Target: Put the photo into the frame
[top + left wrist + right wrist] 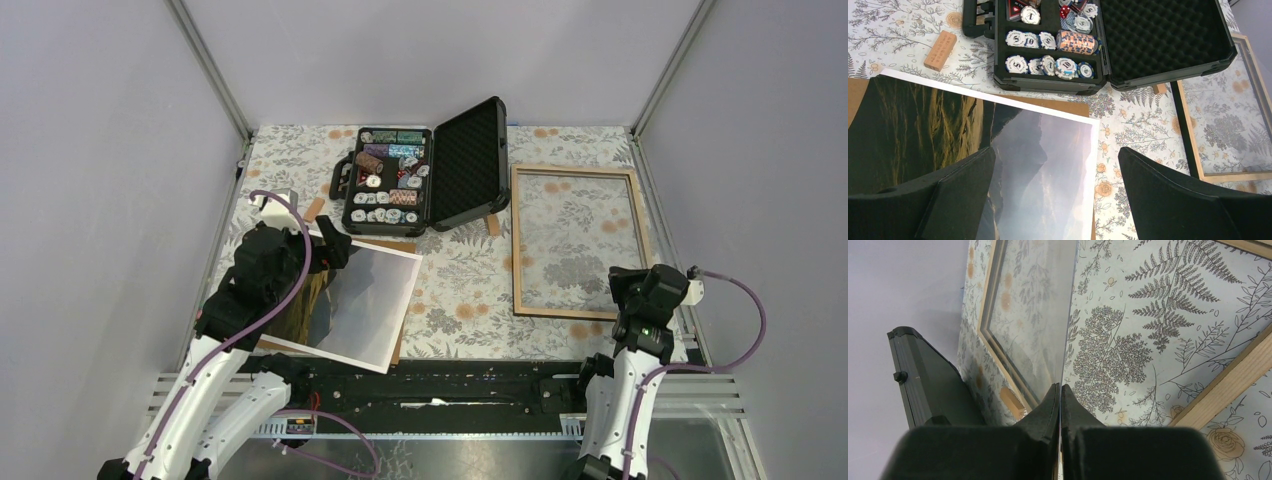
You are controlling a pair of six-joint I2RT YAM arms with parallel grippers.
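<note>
So the photo (370, 300) is lying flat on the left side of the counter (460, 290), face up. It sits on the brown board (1053, 105), a bit skewed against the board's edges. The frame (520, 240) is well apart from it on the right, lying flat with the wood side up. You can see the floral cloth right through its opening, so nothing's in it yet. The open chip case (470, 160) sits between them, toward the back.

Left end effector (1055, 152) hangs over the photo, fully released, with one finger above the print and the other past its edge over the cloth. Looks to me like it's lining up on that edge, which makes sense, since a thin sheet lying flat gives you nothing else to grab.

Right end effector (1060, 390) is clenched tight at the frame's near right corner. A thin clear edge seems to run up from between its tips, maybe glazing, but I can't tell if it's actually pinching anything. My guess is it's holding the clear sheet up above the frame.
</note>
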